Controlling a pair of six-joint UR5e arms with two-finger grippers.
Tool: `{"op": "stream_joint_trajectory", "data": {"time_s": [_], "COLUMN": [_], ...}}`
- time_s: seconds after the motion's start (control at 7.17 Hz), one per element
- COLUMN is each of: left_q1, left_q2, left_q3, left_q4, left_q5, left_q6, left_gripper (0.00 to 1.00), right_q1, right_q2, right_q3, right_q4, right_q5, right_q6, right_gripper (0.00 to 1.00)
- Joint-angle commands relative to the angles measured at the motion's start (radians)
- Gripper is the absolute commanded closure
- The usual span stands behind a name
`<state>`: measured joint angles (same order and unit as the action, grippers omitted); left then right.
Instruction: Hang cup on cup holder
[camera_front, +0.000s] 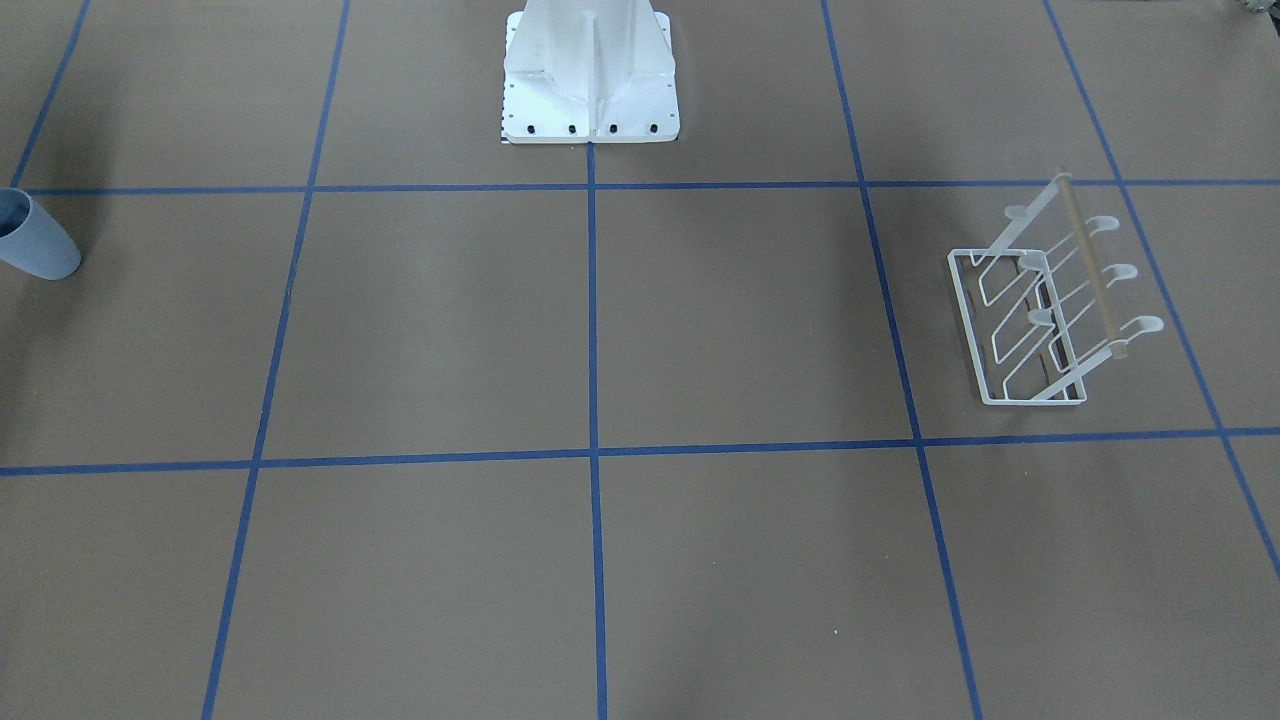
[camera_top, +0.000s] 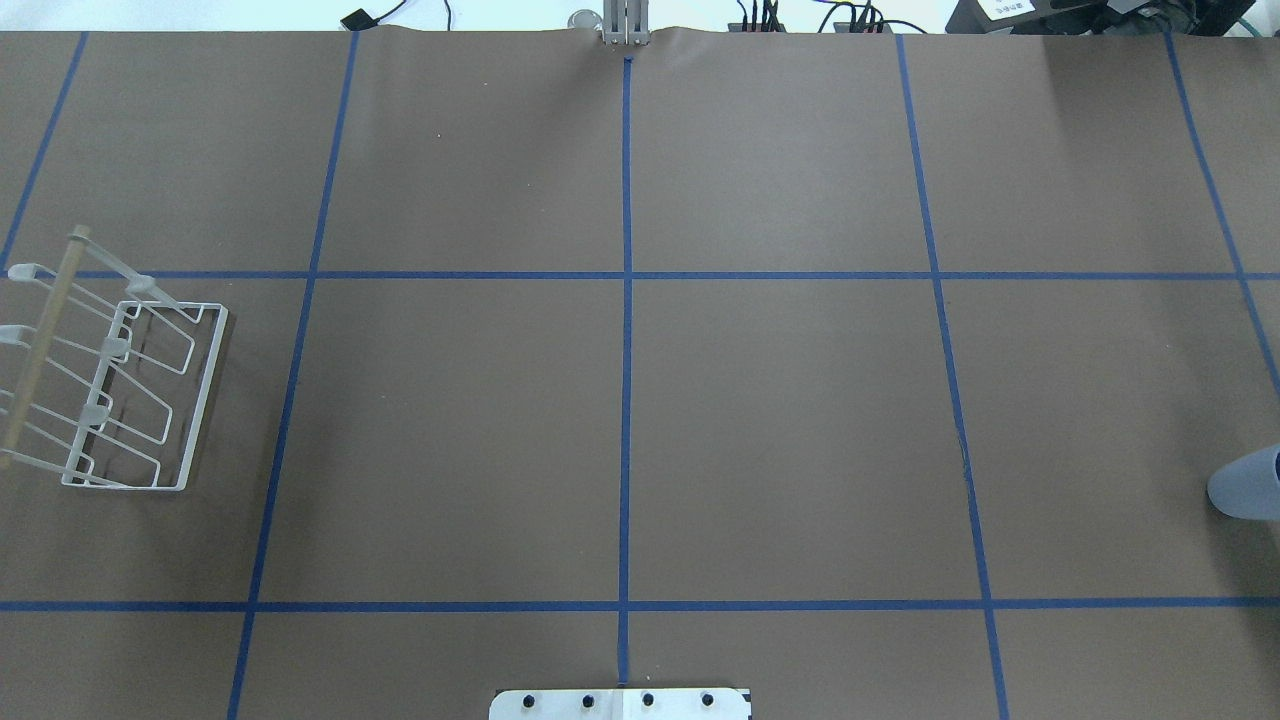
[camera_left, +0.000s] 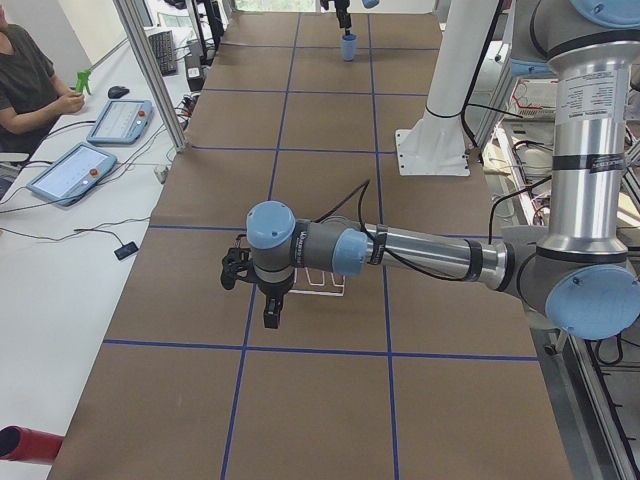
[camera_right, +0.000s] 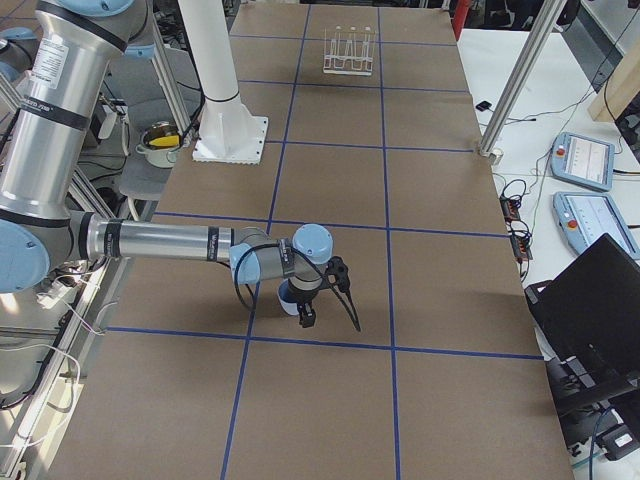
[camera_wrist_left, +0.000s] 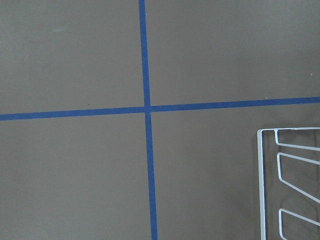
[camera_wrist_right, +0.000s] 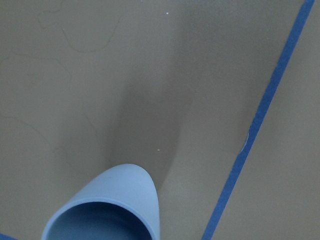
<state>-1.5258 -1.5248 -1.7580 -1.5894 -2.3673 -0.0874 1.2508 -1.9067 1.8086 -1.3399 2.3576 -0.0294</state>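
So the cup and the cup holder sit at opposite ends of the brown tabletop, well apart, with several squares of the blue tape grid between them. The cup is on the robot's right side, standing upright with its mouth up, half cut off by the frame edge in both the front and overhead shots. The right wrist camera looks down at its open rim from close by.

The cup holder is on the robot's left side, base frame flat on the tabletop, prongs slanting up, and the wooden rod running across near the top. All of its prongs are bare. The left wrist camera only catches one corner of the wire frame.

Grippers are the annoying part. The left gripper hangs pointing down right by the cup holder, and the right gripper hangs pointing down by the cup. Both show only in the side views, so I honestly can't tell if either is open or closed.

The white pedestal stands at the robot's edge of the tabletop, in the middle.
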Motion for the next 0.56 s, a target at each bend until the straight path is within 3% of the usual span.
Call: {"op": "stream_joint_trajectory", "data": {"time_s": [0.0,0.42], "left_q1": [0.001,0.001], "left_q2": [0.000,-0.002], "left_q3": [0.000,0.000], "left_q4": [-0.003,-0.003], "left_q5": [0.000,0.000], "left_q6": [0.000,0.000], "left_gripper": [0.02,0.02], "right_q1": [-0.016,-0.050], "right_q2": [-0.005,-0.011], "right_q3": [-0.005,-0.011], "right_q4": [0.062,0.073], "right_q5": [0.006,0.008], "right_q6": [0.005,0.011], "right_gripper": [0.10,0.11]}}
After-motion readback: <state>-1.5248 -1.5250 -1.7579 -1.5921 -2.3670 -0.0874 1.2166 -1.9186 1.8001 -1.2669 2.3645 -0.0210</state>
